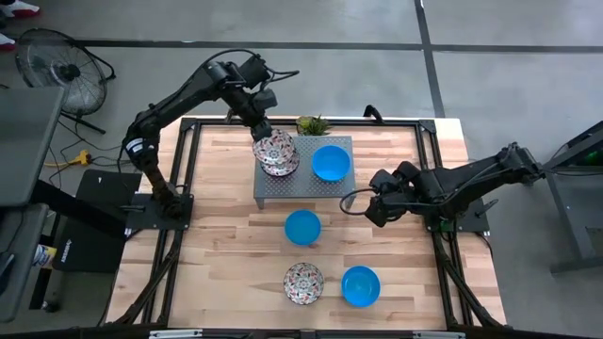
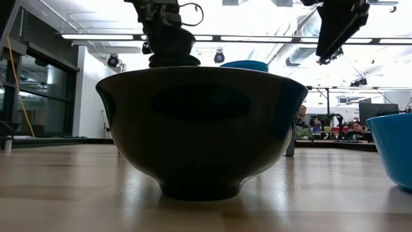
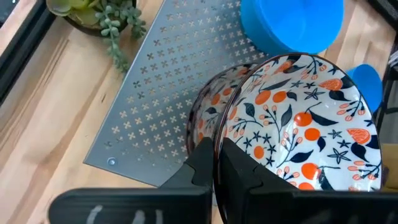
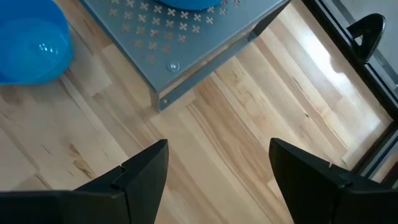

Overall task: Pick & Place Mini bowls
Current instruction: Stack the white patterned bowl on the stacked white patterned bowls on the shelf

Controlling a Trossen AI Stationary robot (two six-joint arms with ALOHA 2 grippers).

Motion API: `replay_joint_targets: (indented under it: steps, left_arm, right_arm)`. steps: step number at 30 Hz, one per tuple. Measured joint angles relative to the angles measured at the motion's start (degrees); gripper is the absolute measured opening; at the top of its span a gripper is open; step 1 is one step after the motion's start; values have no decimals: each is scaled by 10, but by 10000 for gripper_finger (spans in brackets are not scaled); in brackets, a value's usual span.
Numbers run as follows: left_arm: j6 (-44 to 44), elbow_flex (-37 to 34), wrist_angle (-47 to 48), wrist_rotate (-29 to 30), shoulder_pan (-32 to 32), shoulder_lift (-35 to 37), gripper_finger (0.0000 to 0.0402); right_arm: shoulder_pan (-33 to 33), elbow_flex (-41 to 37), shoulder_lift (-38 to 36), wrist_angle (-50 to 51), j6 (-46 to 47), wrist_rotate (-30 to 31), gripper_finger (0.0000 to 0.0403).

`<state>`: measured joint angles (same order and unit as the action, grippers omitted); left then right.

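Observation:
My left gripper (image 1: 263, 130) is shut on a floral mini bowl (image 3: 298, 118) over the left end of the grey perforated rack (image 1: 303, 182). A second floral bowl (image 1: 284, 167) seems to lie right under it. A blue bowl (image 1: 331, 162) stands on the rack's right part. On the table stand a blue bowl (image 1: 302, 226), a floral bowl (image 1: 303, 282) and another blue bowl (image 1: 360, 285). My right gripper (image 1: 363, 202) hangs open over bare wood right of the rack, nothing between its fingers (image 4: 143, 174). My left gripper pinches the floral bowl's rim (image 3: 219, 140), one finger (image 3: 249, 174) inside the bowl and one (image 3: 189, 171) outside. The fingers come slanting down from the table's far left. The bowl is tilted, its inside turned up; whether it rests on the bowl below I cannot tell.
A small potted plant (image 1: 312, 123) stands behind the rack. A black frame (image 1: 429, 127) runs around the tabletop. In the low view the near floral bowl (image 2: 199, 129) fills the front, with a blue bowl (image 2: 396, 148) at the right.

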<state>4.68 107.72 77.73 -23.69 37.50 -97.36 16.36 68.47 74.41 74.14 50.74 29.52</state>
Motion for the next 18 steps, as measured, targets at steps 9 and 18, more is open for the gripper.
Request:
replay_joint_targets:
  steps: [9,18]
  left_arm:
    - [15,0,0,20,-2,-11,2]
    - [52,0,-3,63,-32,-11,2]
  right_arm:
    - [0,0,0,-11,-2,4,266]
    - [0,0,0,-23,-9,5,266]
